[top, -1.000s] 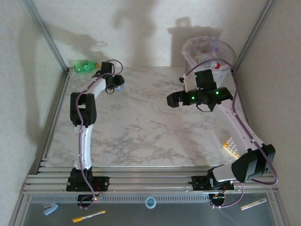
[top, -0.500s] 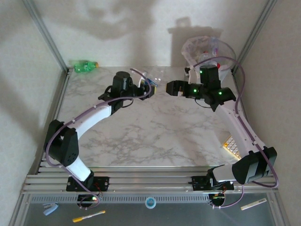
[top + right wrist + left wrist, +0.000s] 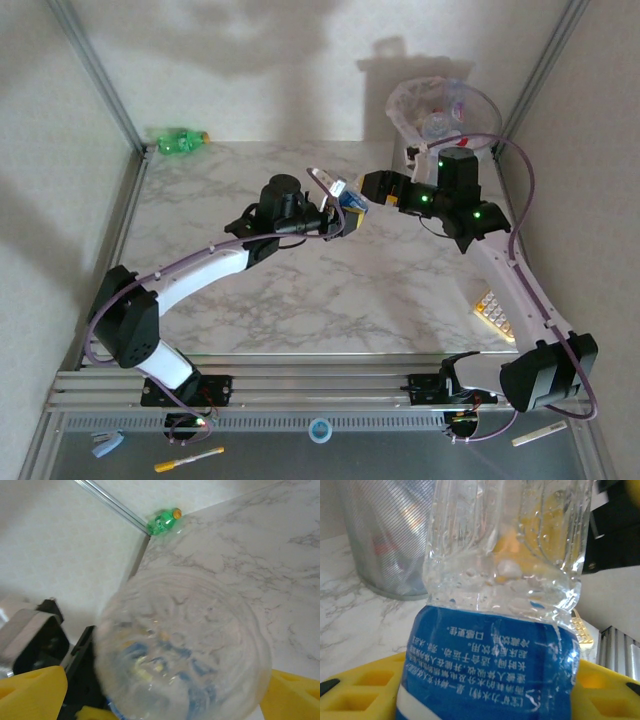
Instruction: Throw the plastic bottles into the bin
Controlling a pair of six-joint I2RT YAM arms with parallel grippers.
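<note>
The left claw [image 3: 343, 213] is clamping 1 blue-labelled bottle [image 3: 490, 630]; the right claw [image 3: 165, 695] is gaping wide around that bottle's base.

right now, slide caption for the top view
Left pincer holds a blue-labelled bottle up to the open right pincer

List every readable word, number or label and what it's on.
On the clear plastic bottle with a blue label: rows of white Chinese characters, too unclear to quote.
On the green plastic bottle: label too small to read.
On the beige calculator: key markings too small to read.
</note>
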